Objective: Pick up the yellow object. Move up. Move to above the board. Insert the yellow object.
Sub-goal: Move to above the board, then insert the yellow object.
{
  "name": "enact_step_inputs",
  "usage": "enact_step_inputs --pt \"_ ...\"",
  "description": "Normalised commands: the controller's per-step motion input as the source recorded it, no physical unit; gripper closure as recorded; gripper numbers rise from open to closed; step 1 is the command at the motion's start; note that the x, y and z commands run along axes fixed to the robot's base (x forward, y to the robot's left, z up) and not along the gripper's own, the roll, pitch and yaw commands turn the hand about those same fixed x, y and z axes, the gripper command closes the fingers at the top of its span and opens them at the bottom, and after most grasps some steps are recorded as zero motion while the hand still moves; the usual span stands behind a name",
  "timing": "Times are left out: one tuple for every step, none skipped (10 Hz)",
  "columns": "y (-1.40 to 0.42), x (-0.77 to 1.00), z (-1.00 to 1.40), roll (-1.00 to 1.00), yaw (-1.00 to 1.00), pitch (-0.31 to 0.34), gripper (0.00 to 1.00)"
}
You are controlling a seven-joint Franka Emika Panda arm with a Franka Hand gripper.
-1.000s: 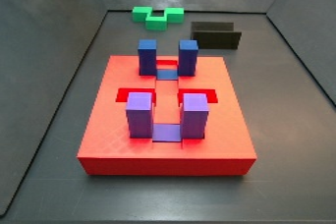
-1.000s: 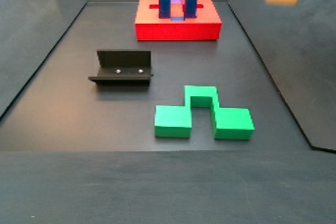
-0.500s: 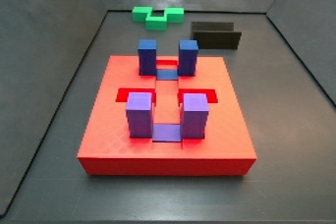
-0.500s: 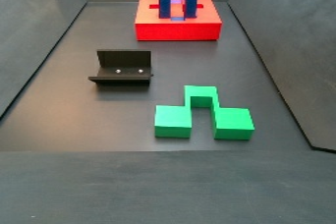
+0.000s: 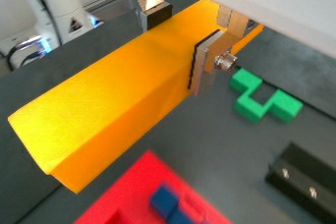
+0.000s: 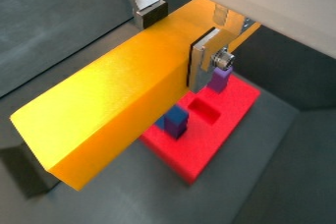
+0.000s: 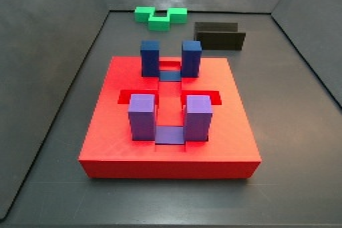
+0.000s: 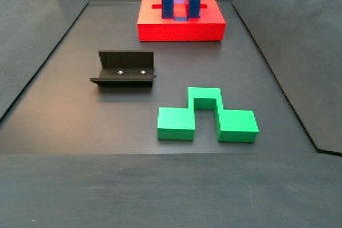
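The tool (image 5: 184, 41), out of both side views, grips the yellow bar (image 5: 118, 110) high above the tabletop; it looks mid-transfer and next needs centring over the board (image 6: 217, 120).

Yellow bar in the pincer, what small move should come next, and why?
Probably carry it sideways until it hangs over the board's slots. In both wrist views the pincer is shut on the yellow bar, held well clear of the floor. The board shows below, off to one side of the bar, not squarely under it. Neither side view shows the pincer, so its height cannot be judged from them.
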Motion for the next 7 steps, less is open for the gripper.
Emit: enact_step_inputs --pt "-1.4 0.94 0.24 0.04 0.04 0.129 1.0" --pt "-0.79 0.59 0.14 0.08 0.02 0.144 1.0" --pt "-0.45 0.38 0.09 0.07 0.02 0.141 1.0" --pt "-0.23 0.18 0.06 0.04 0.01 0.081 1.0" --pt "-0.17 0.12 0.05 0.04 0.01 0.059 1.0" --pt "0.0 0.03 0.0 0.0 0.0 0.01 1.0" --pt "0.0 0.13 -0.02 0.0 0.0 0.027 1.0"
